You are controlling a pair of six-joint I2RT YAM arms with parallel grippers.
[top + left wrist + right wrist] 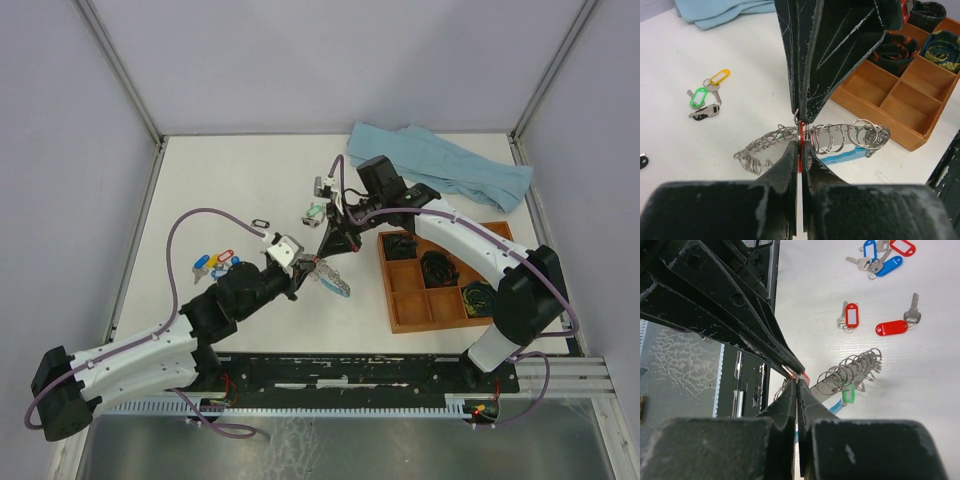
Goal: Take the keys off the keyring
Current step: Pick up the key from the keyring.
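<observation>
The keyring point(337, 284) hangs in the air from my grippers, a light-blue arc point(850, 154) carrying many silver split rings point(856, 366) and a green tag point(848, 394). My left gripper point(316, 264) is shut on the red tag point(799, 161) of a key that hangs on the keyring. My right gripper point(798, 381) comes down from above, tips meeting the left's, shut on a thin metal ring of the keyring. Loose keys lie around: red-tagged ones point(851, 315), blue-tagged ones point(215, 262), and green and yellow ones point(707, 95).
A wooden compartment tray point(400, 320) with dark rolled-up cloths stands right of the grippers. A light-blue cloth point(440, 165) lies at the back right. A small black tag frame point(258, 223) sits left of centre. Grey walls enclose the table.
</observation>
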